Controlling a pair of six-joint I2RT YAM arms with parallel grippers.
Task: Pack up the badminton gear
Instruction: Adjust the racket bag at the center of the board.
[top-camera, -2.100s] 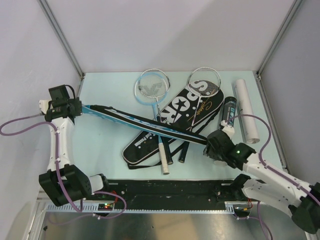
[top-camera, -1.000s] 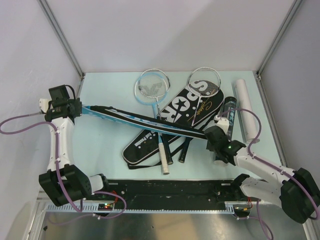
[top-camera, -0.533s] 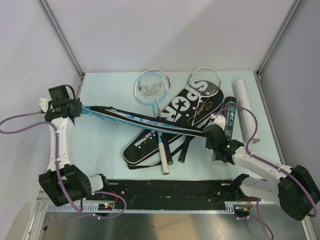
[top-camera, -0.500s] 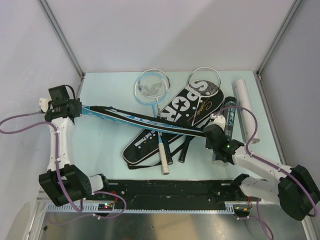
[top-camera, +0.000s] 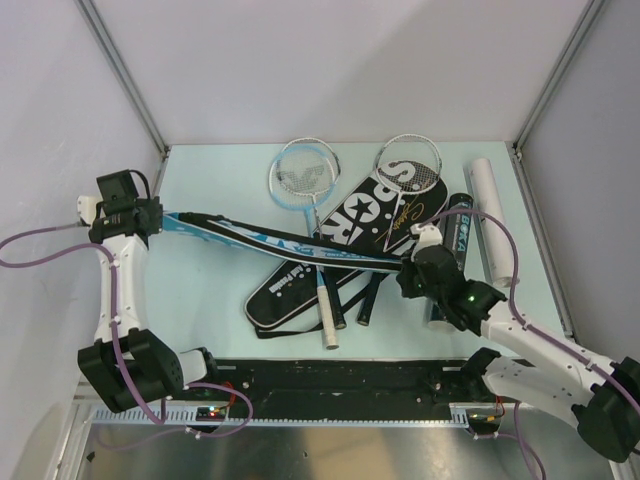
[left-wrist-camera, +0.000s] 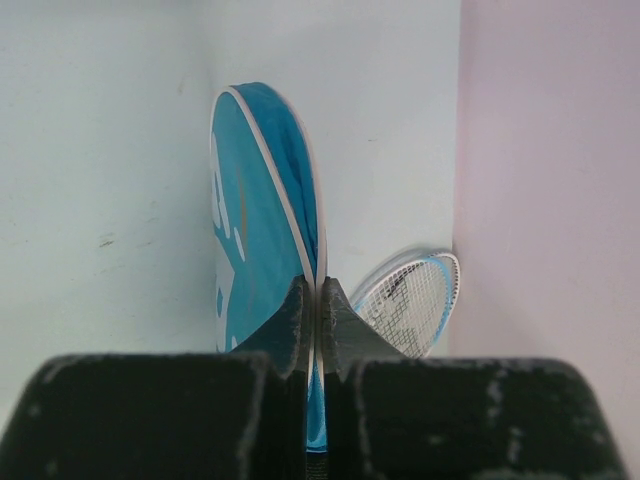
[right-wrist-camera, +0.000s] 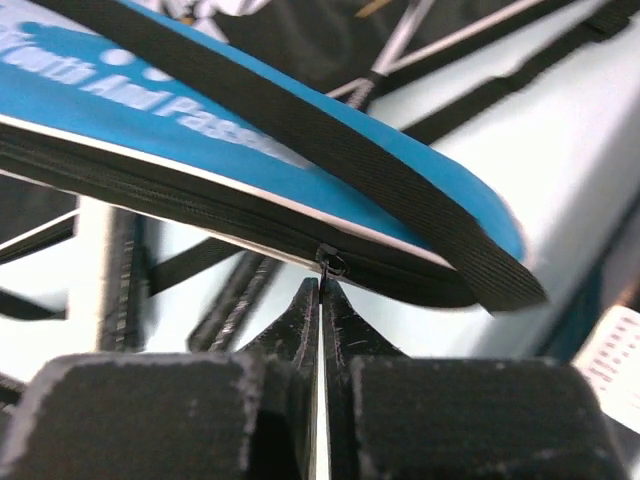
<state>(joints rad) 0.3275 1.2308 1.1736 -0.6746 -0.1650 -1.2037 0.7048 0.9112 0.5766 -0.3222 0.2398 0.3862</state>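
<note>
Left gripper (left-wrist-camera: 315, 292) clamped on one blue racket bag (left-wrist-camera: 265, 200); right gripper (right-wrist-camera: 320, 287) closed, tips at its zipper pull (right-wrist-camera: 331, 263); one black bag (top-camera: 375, 205); three racket heads (top-camera: 300, 172); one black tube (top-camera: 460, 215); one white tube (top-camera: 485, 190).

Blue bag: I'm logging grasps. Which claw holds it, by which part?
The left claw pinches the blue bag by its rim at one end. The right claw is shut at the zipper pull; whether it grips cannot be told.
</note>
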